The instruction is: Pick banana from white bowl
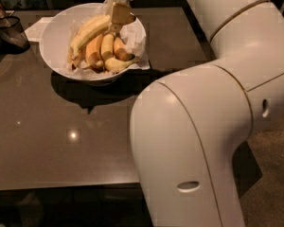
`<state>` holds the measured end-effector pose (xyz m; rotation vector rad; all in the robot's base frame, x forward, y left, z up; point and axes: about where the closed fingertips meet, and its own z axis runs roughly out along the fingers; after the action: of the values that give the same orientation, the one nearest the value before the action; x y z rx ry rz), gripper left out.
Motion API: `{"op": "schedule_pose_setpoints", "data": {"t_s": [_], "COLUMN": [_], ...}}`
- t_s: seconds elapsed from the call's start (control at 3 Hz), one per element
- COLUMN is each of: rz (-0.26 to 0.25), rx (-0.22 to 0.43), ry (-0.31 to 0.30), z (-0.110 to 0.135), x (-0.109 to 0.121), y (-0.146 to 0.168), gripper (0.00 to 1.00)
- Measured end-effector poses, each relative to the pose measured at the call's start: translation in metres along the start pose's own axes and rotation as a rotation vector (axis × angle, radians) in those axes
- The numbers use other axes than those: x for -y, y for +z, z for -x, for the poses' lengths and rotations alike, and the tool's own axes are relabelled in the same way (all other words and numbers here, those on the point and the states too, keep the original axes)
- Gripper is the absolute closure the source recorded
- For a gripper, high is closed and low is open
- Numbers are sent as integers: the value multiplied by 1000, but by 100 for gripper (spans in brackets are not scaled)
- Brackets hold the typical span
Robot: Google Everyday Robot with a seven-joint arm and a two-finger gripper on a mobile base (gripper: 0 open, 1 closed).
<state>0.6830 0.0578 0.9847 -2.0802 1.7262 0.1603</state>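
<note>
My robot's white arm [203, 126] fills the right and lower frame. The dark table [47, 141] spreads across the left. On it, upper left of centre, sits the white bowl [54, 37], paper-lined, with several bananas [106, 51] inside. One long banana [90, 30] slants above them. At top centre, over the bowl's far rim, the gripper [119, 14] is closed on its upper end. A dark mesh basket [9, 32] stands far left.

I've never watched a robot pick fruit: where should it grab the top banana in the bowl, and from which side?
Probably near its upper right end, from above: the top banana lies slanted over the other bananas, with that end raised and clear of the bowl wall. The gripper is at that end.
</note>
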Motion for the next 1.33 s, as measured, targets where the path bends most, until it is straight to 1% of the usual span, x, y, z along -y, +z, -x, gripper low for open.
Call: {"op": "schedule_pose_setpoints", "data": {"t_s": [0.67,1.33], "rz": [2,28], "rx": [51,99], "ry": [6,7], "z": [23,39], "x": [-23,-50], "y": [-18,-21], "gripper": [100,100]}}
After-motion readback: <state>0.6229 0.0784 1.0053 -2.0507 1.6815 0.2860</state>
